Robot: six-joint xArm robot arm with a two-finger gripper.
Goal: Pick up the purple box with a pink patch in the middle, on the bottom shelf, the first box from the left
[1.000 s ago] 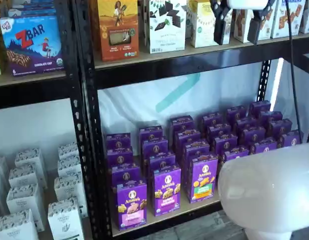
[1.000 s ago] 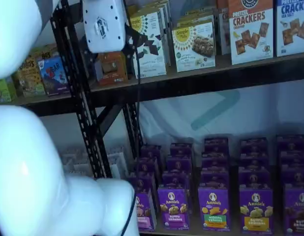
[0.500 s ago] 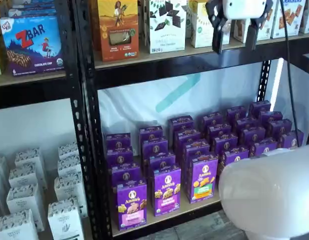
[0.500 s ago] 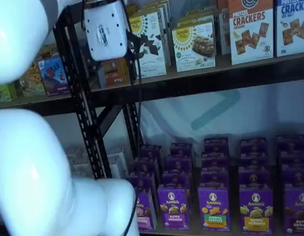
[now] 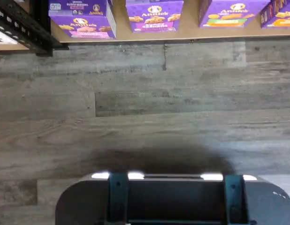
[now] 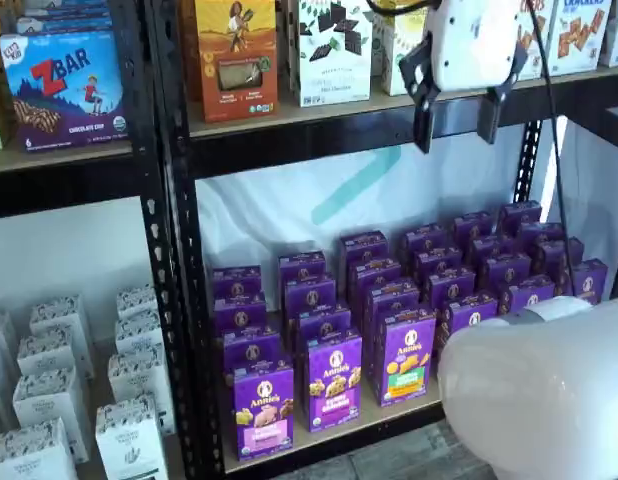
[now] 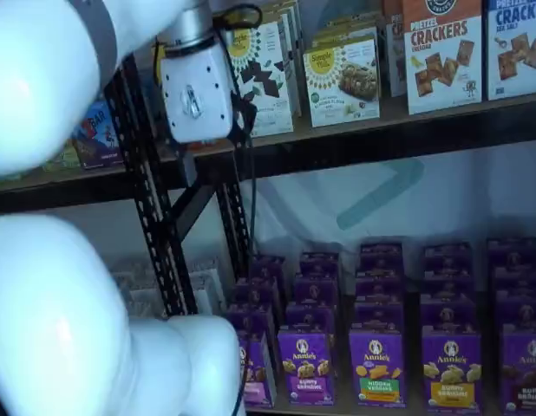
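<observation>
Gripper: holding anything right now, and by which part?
Nothing held. The gripper hangs open and empty, high above the purple box on the bottom shelf.

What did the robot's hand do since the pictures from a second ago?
The hand came lower, from the top edge down in front of the upper shelf rail, fingers apart and empty. The purple box and its neighbours on the bottom shelf stayed put.

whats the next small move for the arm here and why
Probably lower the gripper and shift it toward the purple box at the front of the bottom shelf: its jaws stand open, empty, level with the shelf above, far from that box.
</observation>
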